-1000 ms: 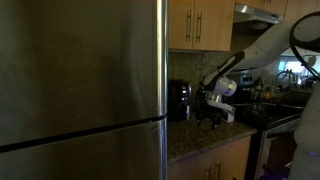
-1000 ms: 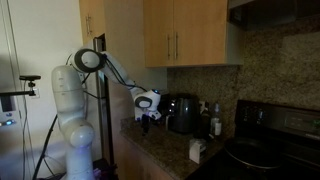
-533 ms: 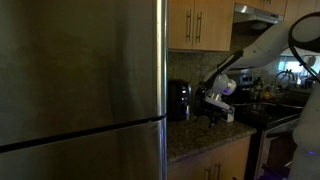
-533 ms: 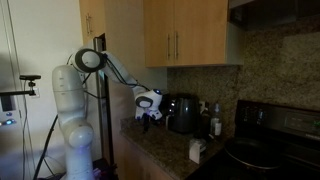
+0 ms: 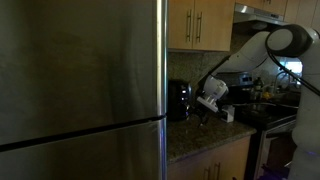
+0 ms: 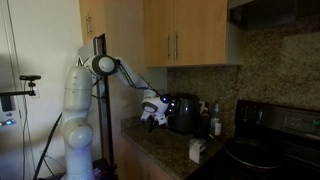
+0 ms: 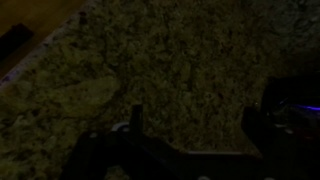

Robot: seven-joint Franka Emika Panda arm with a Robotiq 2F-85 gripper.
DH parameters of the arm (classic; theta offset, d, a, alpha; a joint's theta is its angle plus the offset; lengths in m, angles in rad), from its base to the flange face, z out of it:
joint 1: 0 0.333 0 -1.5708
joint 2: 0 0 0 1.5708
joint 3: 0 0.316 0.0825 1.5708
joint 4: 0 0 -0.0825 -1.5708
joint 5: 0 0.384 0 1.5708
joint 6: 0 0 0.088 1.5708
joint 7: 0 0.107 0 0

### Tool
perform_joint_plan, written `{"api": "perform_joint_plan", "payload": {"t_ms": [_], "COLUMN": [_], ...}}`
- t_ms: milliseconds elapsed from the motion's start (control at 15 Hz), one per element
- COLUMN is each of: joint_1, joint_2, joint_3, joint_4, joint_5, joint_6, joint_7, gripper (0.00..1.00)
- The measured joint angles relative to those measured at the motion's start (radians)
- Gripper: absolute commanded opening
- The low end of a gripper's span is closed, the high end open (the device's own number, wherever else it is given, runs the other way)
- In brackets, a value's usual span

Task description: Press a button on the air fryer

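A: Where is the air fryer [image 5: 178,100]?

B: At the back of the granite counter [image 5: 205,138], under the wooden cabinets [image 5: 200,25]. In an exterior view the refrigerator [image 5: 80,90] edge stands just at its 9 o'clock.

A: And the gripper [image 5: 203,112]?

B: Near the fryer's 4 o'clock there, low over the counter. In an exterior view it sits at 9 o'clock of the air fryer [image 6: 183,113], close beside it; I cannot tell whether they touch.

A: Jaws?

B: They are wide apart. The wrist view is dark and shows mostly speckled counter [image 7: 180,50].

A: Room to move?

B: Open counter [image 6: 165,150] runs toward 6 o'clock to its front edge. The stove [image 6: 265,150] lies well off at 4 o'clock.
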Motion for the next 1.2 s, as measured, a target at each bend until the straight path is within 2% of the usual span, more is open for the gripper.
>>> {"api": "perform_joint_plan", "payload": {"t_ms": [133,267,333,467,667,800,1000,1133,1200], "joint_1": [0.002,0.018,0.017,-0.028,-0.131,-0.191,-0.216,-0.217,-0.218], "joint_2": [-0.009,-0.004,-0.01,-0.044,-0.11,-0.155,-0.185,-0.19,-0.196], "joint_3": [0.007,0.034,0.037,0.013,-0.058,-0.111,-0.129,-0.13,-0.131], "joint_4": [-0.001,0.004,-0.003,-0.042,-0.103,-0.153,-0.183,-0.157,-0.136], "joint_5": [-0.029,-0.059,-0.026,0.083,0.237,0.337,0.336,0.279,0.285], "joint_6": [0.002,0.092,0.141,0.179,0.172,0.105,0.088,0.103,0.112], "joint_7": [0.013,0.061,0.048,-0.046,-0.19,-0.307,-0.33,-0.283,-0.282], "gripper": [0.98,1.0,1.0,1.0,1.0,1.0,1.0,1.0,1.0]}}
